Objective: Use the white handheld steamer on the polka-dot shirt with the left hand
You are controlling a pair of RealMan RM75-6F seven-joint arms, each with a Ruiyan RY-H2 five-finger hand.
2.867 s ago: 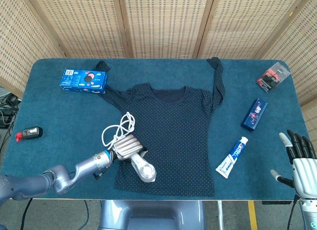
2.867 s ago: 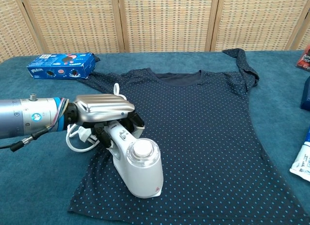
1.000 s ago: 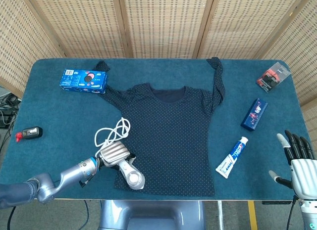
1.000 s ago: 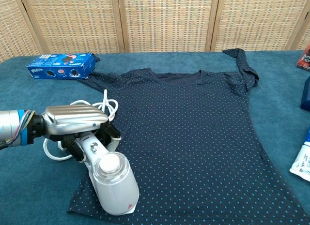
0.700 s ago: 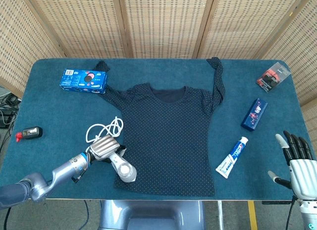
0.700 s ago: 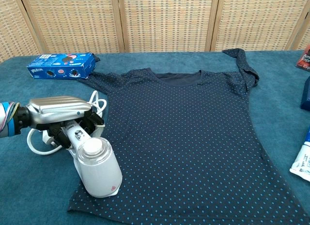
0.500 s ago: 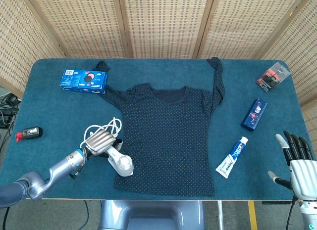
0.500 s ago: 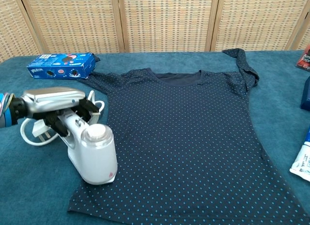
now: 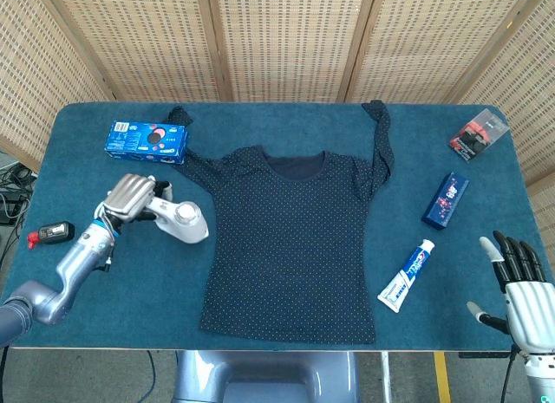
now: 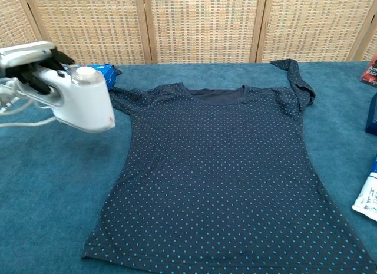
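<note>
Left hand point(image 9: 130, 196): I grip the white steamer point(image 9: 180, 220), lifted beside the polka-dot shirt point(image 9: 295, 238).
Right hand point(image 9: 523, 286): open, holding nothing.

I get even, bright, diffuse light in both views, apparently from overhead, with no hard highlights on the blue table cloth point(image 9: 286, 82). Shadows are soft: a faint one lies under the steamer point(image 10: 79, 100) in the chest view. The white steamer body looks slightly washed out there. The head view is sharp across the frame, with mild bowing at the table's edges. The chest view softens a little at its far left.
</note>
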